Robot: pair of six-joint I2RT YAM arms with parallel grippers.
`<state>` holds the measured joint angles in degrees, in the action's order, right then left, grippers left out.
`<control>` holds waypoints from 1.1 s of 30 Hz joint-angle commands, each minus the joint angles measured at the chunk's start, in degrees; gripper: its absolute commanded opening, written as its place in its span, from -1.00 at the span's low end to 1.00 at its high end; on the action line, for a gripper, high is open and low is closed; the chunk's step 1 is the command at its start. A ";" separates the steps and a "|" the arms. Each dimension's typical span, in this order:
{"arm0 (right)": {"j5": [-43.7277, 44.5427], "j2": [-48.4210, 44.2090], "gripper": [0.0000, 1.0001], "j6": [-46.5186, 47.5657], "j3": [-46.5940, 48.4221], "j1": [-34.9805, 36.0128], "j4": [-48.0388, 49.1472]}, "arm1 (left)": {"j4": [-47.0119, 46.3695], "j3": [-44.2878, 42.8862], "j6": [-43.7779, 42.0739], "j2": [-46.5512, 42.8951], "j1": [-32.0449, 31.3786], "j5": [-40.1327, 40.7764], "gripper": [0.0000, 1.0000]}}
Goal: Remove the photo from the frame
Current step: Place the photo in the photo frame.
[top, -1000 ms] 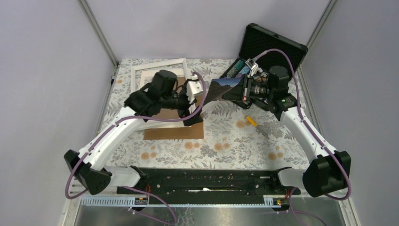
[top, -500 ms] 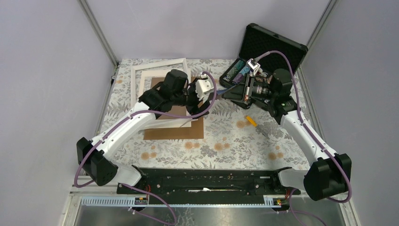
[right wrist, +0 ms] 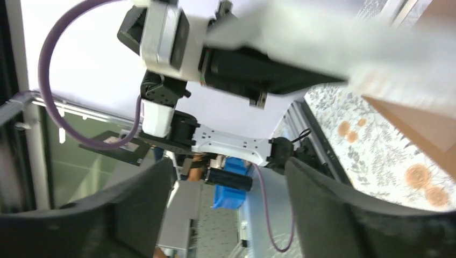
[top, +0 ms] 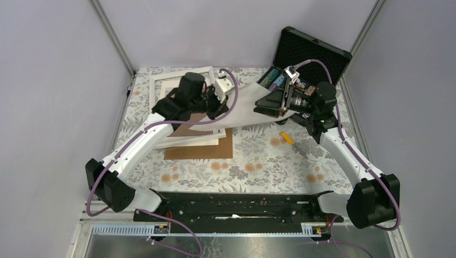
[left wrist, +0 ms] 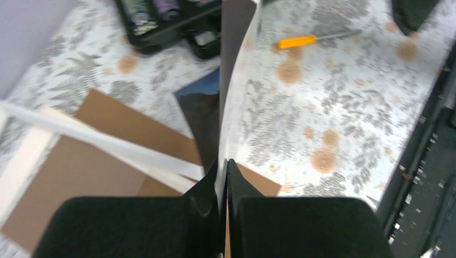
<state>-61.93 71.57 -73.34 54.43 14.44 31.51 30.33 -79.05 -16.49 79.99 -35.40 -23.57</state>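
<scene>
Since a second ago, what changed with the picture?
The left fingers closed on the photo; the right fingers opened and let go. The photo turned white side up. The frame, brown board and black case stayed put.

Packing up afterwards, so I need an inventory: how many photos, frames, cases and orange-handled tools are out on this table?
Photo: 1
Frame: 1
Black case: 1
Orange-handled tool: 1
Total: 4
</scene>
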 commanded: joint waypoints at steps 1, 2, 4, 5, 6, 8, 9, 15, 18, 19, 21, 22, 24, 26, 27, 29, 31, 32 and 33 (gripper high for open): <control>-1.52 -0.46 0.83 -1.70 0.27 -1.31 3.99 | -0.74 -7.30 -0.22 -0.71 4.60 4.38 -1.00; -1.60 -0.59 0.94 -1.34 0.16 -1.68 4.00 | -0.26 -8.92 -0.74 -0.08 5.93 5.79 -1.00; -1.74 -0.72 0.99 -0.38 0.06 -2.01 3.63 | 0.47 -12.57 -2.08 1.04 8.66 9.34 -1.00; -1.85 -0.68 0.99 -0.01 0.06 -2.04 3.57 | 0.59 -14.65 -3.03 1.89 9.96 11.96 -1.00; -1.94 -0.67 0.99 0.32 0.07 -2.04 3.50 | 0.63 -16.99 -4.23 2.94 11.31 14.87 -1.00; -2.01 -0.64 0.99 0.69 0.04 -2.04 3.45 | 0.47 -21.91 -7.36 5.47 14.90 19.93 -1.00; -2.11 -0.64 0.99 0.97 0.06 -2.04 3.47 | 0.32 -24.53 -8.62 6.78 16.92 21.58 -1.00; -2.82 -0.86 0.99 3.71 -0.28 -2.04 2.10 | -9.02 -27.16 -22.07 7.46 21.95 30.31 -1.00; -2.97 -0.70 0.99 5.04 -0.73 -2.04 1.09 | -12.80 -20.56 -28.86 4.41 21.65 29.72 -1.00; -3.01 -0.61 0.99 5.60 -0.73 -2.04 0.64 | -12.72 -18.16 -30.81 3.38 21.34 29.56 -1.00; -3.02 -0.42 0.99 7.28 -0.66 -2.04 -0.63 | -11.48 -13.01 -33.12 1.40 20.72 29.14 -1.00; -3.10 -0.24 0.99 7.92 -0.60 -2.04 -1.04 | -11.52 -9.28 -33.96 0.20 20.64 28.58 -1.00; -3.02 0.08 0.99 8.99 -0.64 -2.04 -1.70 | -12.86 -0.85 -36.25 -2.28 20.65 27.38 -1.00; -2.93 0.35 0.99 9.51 -0.80 -2.07 -2.01 | -14.76 7.11 -38.43 -3.71 20.41 27.82 -1.00; -2.92 0.49 0.99 9.72 -0.86 -2.05 -2.12 | -15.15 10.38 -39.14 -3.71 20.38 27.97 -1.00; -2.92 0.70 0.99 10.29 -0.78 -2.04 -2.72 | -15.36 15.11 -38.78 -2.71 20.20 28.80 -1.00; -2.77 0.84 0.99 10.93 -0.82 -2.04 -3.27 | -15.30 18.34 -37.66 -1.66 20.07 27.62 -1.00; -2.68 0.92 0.99 11.14 -0.82 -2.04 -3.43 | -15.80 20.28 -37.34 -1.34 19.88 26.62 -1.00; -2.63 0.97 0.99 11.19 -0.94 -2.04 -3.47 | -16.28 22.35 -37.42 -1.13 19.78 24.81 -1.00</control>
<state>-63.72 72.49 -64.66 53.69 12.69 28.03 18.06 -61.67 -52.80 78.39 -15.07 3.86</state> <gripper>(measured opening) 0.994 0.008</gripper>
